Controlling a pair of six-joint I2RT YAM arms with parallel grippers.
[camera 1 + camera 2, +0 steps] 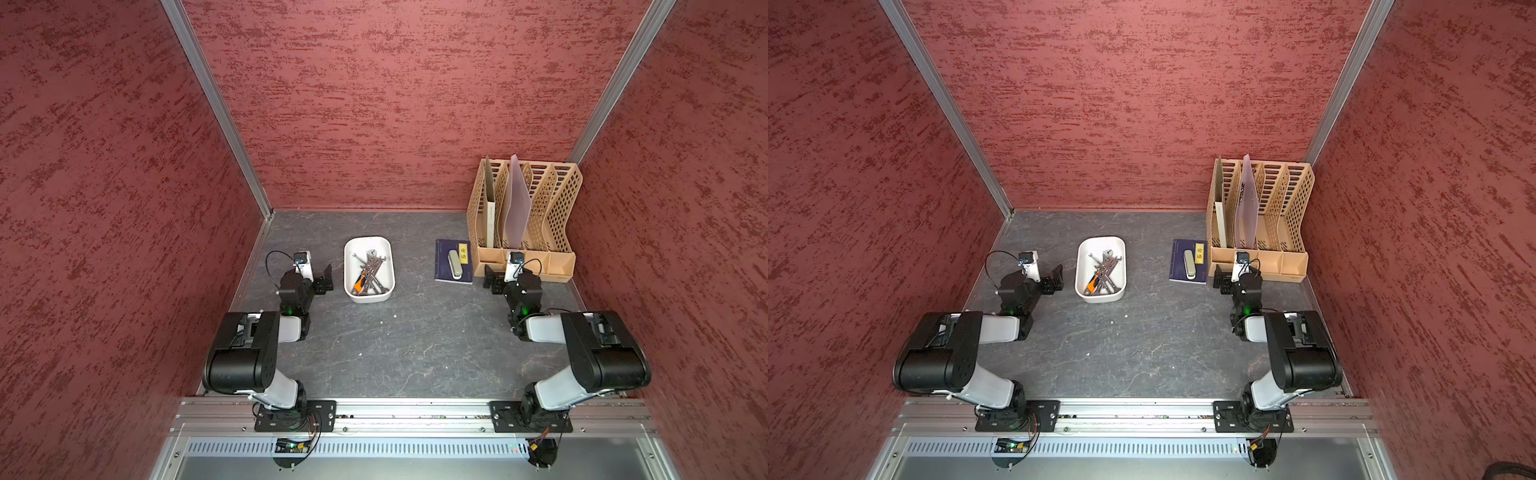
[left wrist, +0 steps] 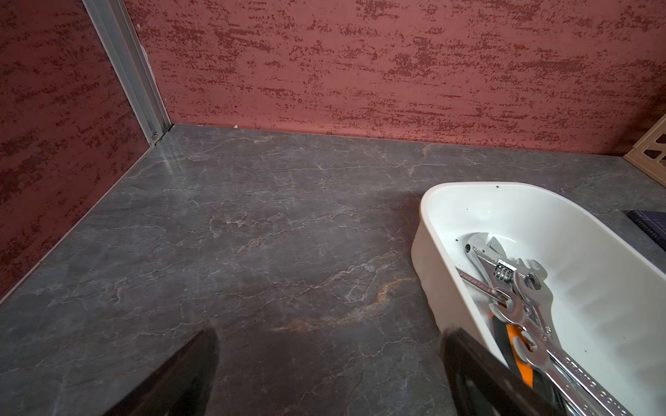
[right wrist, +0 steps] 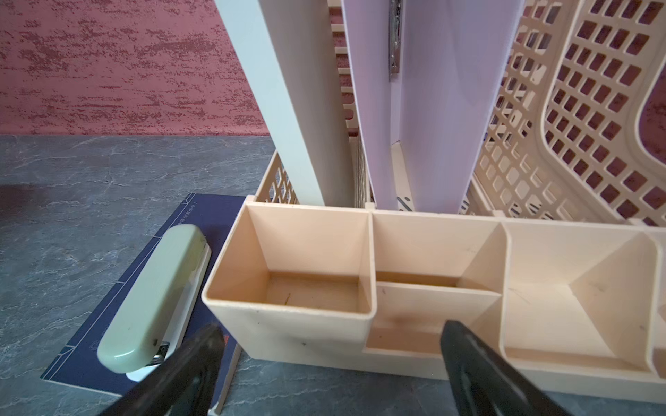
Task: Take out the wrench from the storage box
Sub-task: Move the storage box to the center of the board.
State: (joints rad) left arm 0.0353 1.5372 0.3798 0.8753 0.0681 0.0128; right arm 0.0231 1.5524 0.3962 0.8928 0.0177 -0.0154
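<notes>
grey marbled tabletop (image 1: 407,340), red walls (image 1: 374,104)

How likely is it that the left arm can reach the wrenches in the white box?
Likely yes. The left gripper is open beside the lidless storage box, nothing between them; the wrenches lie exposed in a pile. It would probably need to come over the box wall.

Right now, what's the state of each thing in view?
storage box: lidless, wrenches inside
wrenches: piled in the box, none out
left gripper: open, empty, beside the box
right gripper: open, empty
book: closed, flat on the table
stapler: closed, lying on the book
file rack: upright, two slots filled
</notes>
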